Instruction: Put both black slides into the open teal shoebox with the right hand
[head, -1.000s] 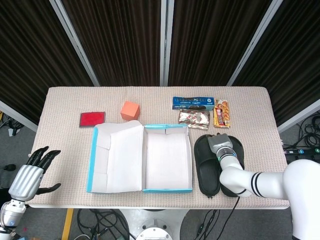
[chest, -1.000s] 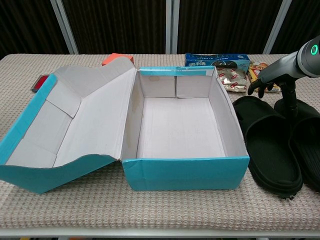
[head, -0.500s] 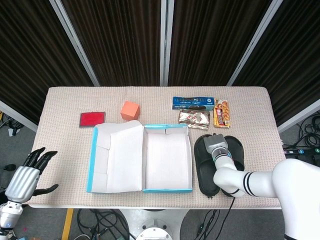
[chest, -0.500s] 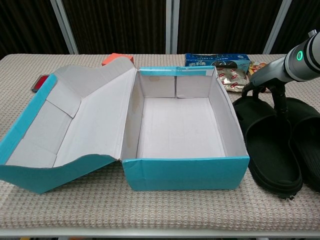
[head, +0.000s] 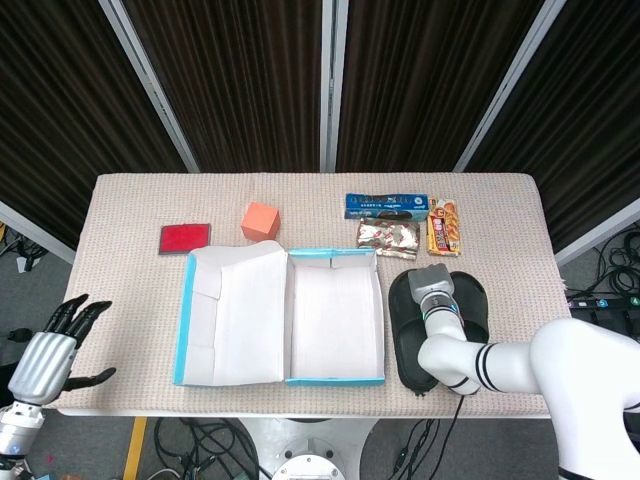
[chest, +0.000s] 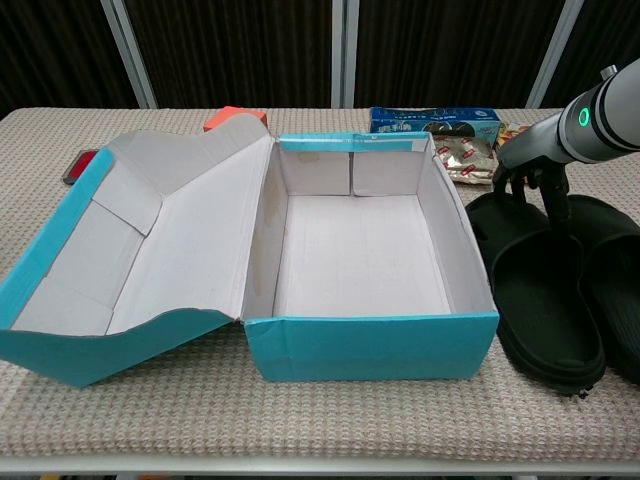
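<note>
Right hand hooks its fingers down onto the near slide (grip unclear); left hand hangs spread.

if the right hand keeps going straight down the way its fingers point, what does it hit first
Most likely the strap end of the nearer black slide, the one beside the teal shoebox. The right hand hangs fingers-down just above it; depth is unclear, so contact may already be starting.
</note>
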